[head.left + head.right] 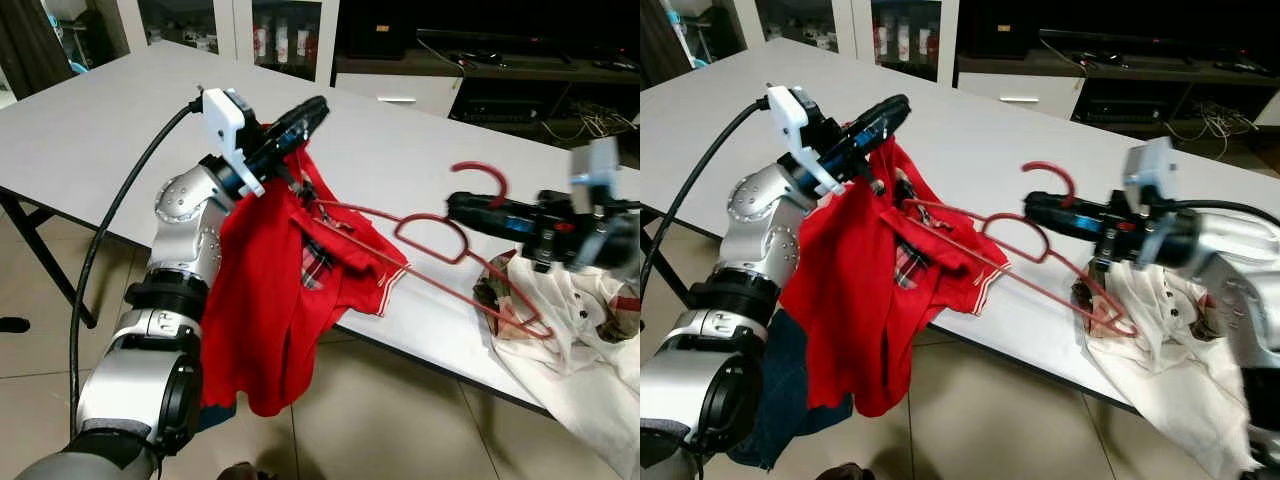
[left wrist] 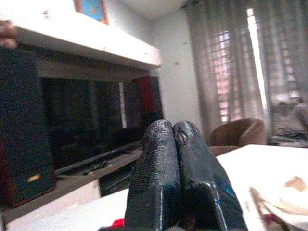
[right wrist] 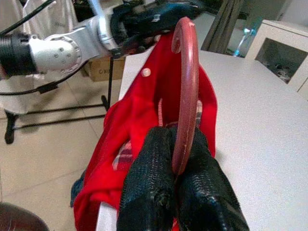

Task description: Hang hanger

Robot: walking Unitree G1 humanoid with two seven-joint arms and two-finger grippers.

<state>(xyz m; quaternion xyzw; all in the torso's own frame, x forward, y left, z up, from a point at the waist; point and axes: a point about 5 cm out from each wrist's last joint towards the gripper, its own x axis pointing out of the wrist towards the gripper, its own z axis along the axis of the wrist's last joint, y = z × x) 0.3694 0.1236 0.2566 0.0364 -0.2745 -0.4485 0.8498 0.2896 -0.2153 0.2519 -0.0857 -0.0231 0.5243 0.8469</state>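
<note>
A red shirt (image 1: 265,300) with a plaid collar lining hangs off the table's front edge. My left gripper (image 1: 312,108) is raised above that edge and shut on the shirt's top, near the collar. In the left wrist view its fingers (image 2: 159,168) are pressed together, with a scrap of red below them. A red wire hanger (image 1: 430,240) is held up above the table; one of its arms reaches into the shirt's neck opening. My right gripper (image 3: 175,144) is shut on the hanger at the base of its hook (image 3: 187,72).
The white table (image 1: 120,120) stretches back to a dark TV cabinet (image 1: 520,90). A white garment (image 1: 570,320) is heaped at the right front edge, under the hanger's far arm. Dark blue cloth (image 1: 780,400) hangs below my left arm. Below is tiled floor (image 1: 400,420).
</note>
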